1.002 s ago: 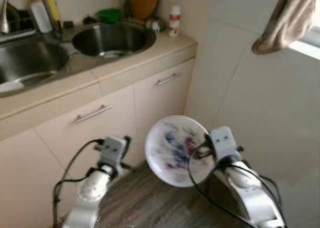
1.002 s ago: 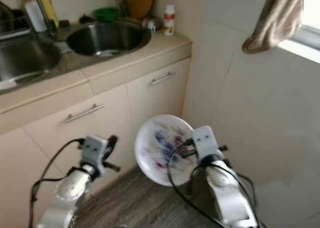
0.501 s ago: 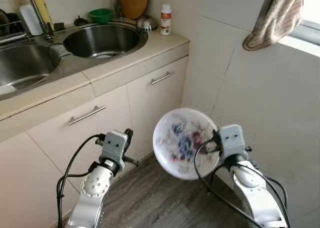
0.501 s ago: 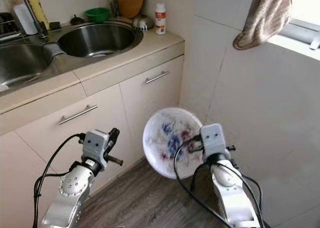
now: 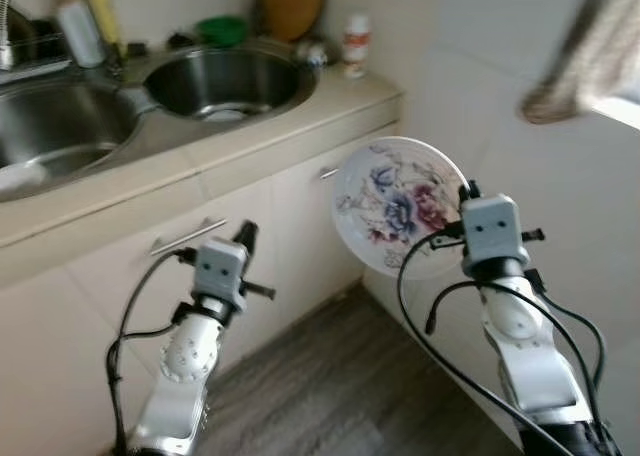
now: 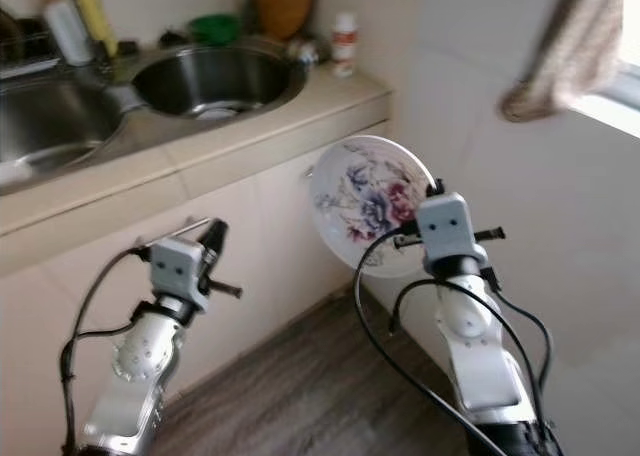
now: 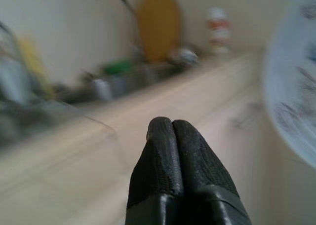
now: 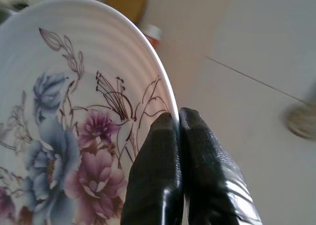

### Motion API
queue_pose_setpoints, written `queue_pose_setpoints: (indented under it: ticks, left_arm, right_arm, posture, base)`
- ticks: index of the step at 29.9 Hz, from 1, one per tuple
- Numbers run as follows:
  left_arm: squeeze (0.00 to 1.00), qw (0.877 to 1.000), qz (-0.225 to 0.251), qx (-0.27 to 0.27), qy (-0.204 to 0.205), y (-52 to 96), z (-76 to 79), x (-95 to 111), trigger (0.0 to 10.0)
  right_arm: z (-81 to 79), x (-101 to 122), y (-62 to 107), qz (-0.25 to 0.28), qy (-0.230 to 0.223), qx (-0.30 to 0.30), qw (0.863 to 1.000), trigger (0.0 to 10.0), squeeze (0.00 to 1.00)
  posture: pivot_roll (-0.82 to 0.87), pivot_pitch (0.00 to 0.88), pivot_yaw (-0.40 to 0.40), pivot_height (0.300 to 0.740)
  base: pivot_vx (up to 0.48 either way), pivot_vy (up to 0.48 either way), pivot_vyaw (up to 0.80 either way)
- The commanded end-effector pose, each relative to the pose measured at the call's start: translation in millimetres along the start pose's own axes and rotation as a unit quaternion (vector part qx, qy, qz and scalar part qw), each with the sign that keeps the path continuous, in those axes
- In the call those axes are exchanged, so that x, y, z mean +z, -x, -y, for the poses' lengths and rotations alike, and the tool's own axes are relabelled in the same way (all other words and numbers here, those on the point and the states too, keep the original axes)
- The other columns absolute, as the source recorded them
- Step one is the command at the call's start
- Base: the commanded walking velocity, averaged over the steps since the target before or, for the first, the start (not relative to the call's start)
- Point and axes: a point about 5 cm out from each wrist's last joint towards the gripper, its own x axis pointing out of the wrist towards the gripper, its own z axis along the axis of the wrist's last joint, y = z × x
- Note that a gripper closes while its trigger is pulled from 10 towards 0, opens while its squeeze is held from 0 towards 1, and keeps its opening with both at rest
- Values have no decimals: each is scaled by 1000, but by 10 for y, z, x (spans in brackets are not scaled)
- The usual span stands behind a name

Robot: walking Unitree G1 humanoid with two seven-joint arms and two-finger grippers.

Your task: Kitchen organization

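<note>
Jaws, right: pressed together on the rim of the plate (image 8: 74,136), one black finger on each face of the edge.
Jaws, left: closed on nothing, the two fingertips (image 7: 173,136) touching.
Right gripper (image 5: 466,190): raised in front of the cabinets, below countertop height, pinching the plate's right edge.
Left gripper (image 5: 246,238): lower and to the left, pointing at the cabinet front, well apart from the plate.
Plate: white, ribbed, painted with blue and purple flowers; held upright, painted face toward the camera, just off the counter's corner and beside the tiled wall.
Floor (image 5: 330,396): grey wood-look planks below both arms.
Cabinets (image 5: 120,266): beige doors with metal bar handles (image 5: 187,237).
Countertop (image 5: 230,141): beige, holding a double steel sink (image 5: 225,79).
Behind the sink: a green bowl (image 5: 221,30), an orange-brown board (image 5: 292,6) leaning on the wall, a small white bottle (image 5: 355,44) with a red band near the corner.
Far left: a tap (image 5: 8,16), a white bottle (image 5: 78,26) and a yellow object, all blurred.
Upper right: a beige cloth (image 5: 585,61) hanging by the window, blurred.
</note>
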Motion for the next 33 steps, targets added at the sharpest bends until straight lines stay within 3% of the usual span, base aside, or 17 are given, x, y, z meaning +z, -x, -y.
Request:
queue_pose_setpoints:
  ticks: [1,12,18,27,33]
  left_arm:
    - [0,999,39,13,-4,-54,-1,133,10000]
    - [0,996,86,8,-25,-141,15,297,10000]
    - [0,996,86,14,-27,-179,-8,293,10000]
    - [0,994,100,-44,-13,-178,186,349,10000]
    - [0,988,106,-113,8,-233,401,418,10000]
  right_arm:
    - [151,94,-36,29,14,-28,999,10000,0]
    - [310,633,-252,135,20,-63,989,10000,0]
    - [304,731,-311,151,9,-65,986,10000,0]
    - [279,837,-384,166,-4,-73,983,10000,0]
    - [368,929,-482,181,-27,-107,977,10000,0]
  posture:
    - [143,0,-43,740]
    - [148,0,-44,740]
    - [150,0,-45,740]
    - [147,0,-43,740]
    - [149,0,-45,740]
  base:
    - [371,0,800]
    - [338,0,800]
    - [328,0,800]
    - [328,0,800]
    - [322,0,0]
